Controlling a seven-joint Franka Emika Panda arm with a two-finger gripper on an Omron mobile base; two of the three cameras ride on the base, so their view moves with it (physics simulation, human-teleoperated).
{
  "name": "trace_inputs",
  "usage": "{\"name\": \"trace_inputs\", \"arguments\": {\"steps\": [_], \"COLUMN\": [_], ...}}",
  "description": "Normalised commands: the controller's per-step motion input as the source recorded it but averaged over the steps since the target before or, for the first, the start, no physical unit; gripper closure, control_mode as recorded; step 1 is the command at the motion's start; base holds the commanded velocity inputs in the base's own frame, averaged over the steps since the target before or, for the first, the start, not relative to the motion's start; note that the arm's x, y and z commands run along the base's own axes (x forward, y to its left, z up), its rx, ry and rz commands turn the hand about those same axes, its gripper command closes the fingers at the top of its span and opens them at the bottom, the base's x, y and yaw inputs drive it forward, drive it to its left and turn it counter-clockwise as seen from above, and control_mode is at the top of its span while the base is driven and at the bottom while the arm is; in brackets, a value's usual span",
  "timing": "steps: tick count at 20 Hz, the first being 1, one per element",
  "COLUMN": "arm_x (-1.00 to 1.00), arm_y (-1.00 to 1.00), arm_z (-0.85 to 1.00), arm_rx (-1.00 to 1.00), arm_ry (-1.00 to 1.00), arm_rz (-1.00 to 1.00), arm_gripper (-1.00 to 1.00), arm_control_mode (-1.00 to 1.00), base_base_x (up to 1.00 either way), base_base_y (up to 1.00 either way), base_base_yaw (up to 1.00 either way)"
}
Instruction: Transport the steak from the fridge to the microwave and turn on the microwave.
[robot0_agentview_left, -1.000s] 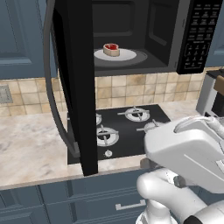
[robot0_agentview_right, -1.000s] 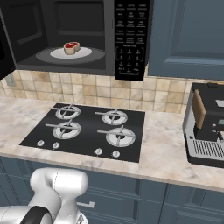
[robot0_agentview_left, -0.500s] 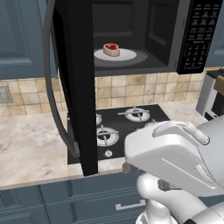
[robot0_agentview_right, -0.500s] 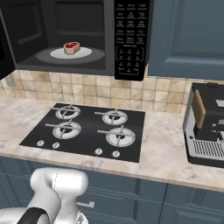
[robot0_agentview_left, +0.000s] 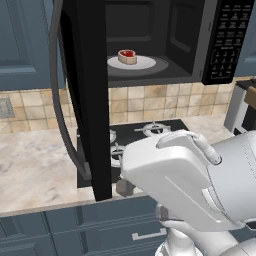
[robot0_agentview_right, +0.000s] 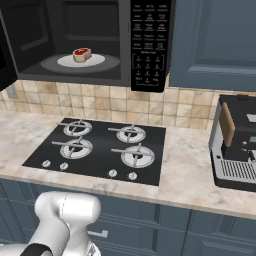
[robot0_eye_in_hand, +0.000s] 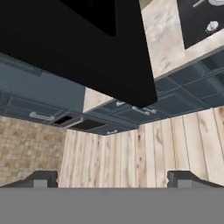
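Reading the keypad (robot0_agentview_right: 148, 44) on the right side of the microwave (robot0_agentview_right: 90, 45), you could see only rows of small white marks; they were too small to read, and no brand name could be made out on any appliance.

In the hand view, your pincer (robot0_eye_in_hand: 113, 178) showed its two dark fingertips (robot0_eye_in_hand: 41, 178) standing well apart near the bottom, so it was wide open. Nothing was held between them and they touched nothing. Beyond them you saw the wooden floor (robot0_eye_in_hand: 144, 153), and above them the black microwave door (robot0_eye_in_hand: 83, 43), seen from a tilted angle.

The one steak (robot0_agentview_left: 127, 56) lay on one white plate (robot0_agentview_left: 144, 63) inside the open microwave cavity; in the right base view the same steak (robot0_agentview_right: 82, 54) sat at about the middle of the plate. The door (robot0_agentview_left: 85, 95) hung open at the left, with its curved handle (robot0_agentview_left: 61, 100) on the outer side.

Below the microwave you had one black stovetop (robot0_agentview_right: 100, 150) with four burners and four small knobs along its front edge, set in the marble counter (robot0_agentview_right: 192, 175). One coffee machine (robot0_agentview_right: 235, 142) stood on the counter at the right. The blue-grey cabinets (robot0_agentview_right: 210, 45) were beside and below.
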Motion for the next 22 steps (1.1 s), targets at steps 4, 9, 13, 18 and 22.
{"name": "trace_inputs", "arguments": {"steps": [4, 9, 13, 18, 22], "arm_x": [0.01, 0.1, 0.04, 0.0, -0.04], "arm_y": [0.34, 0.34, 0.31, 0.27, 0.23], "arm_z": [0.0, 0.0, 0.0, 0.02, 0.03], "arm_rx": [0.08, 0.05, 0.09, 0.15, 0.2], "arm_ry": [0.0, 0.0, 0.0, 0.0, 0.0], "arm_rz": [0.0, 0.0, 0.0, 0.0, -0.05], "arm_gripper": [-1.0, -1.0, -1.0, -1.0, -1.0], "arm_control_mode": [-1.0, -1.0, -1.0, -1.0, -1.0], "base_base_x": [0.0, 0.0, 0.0, 0.0, 0.0], "base_base_y": [0.0, 0.0, 0.0, 0.0, 0.0], "base_base_yaw": [0.0, 0.0, 0.0, 0.0, 0.0]}}
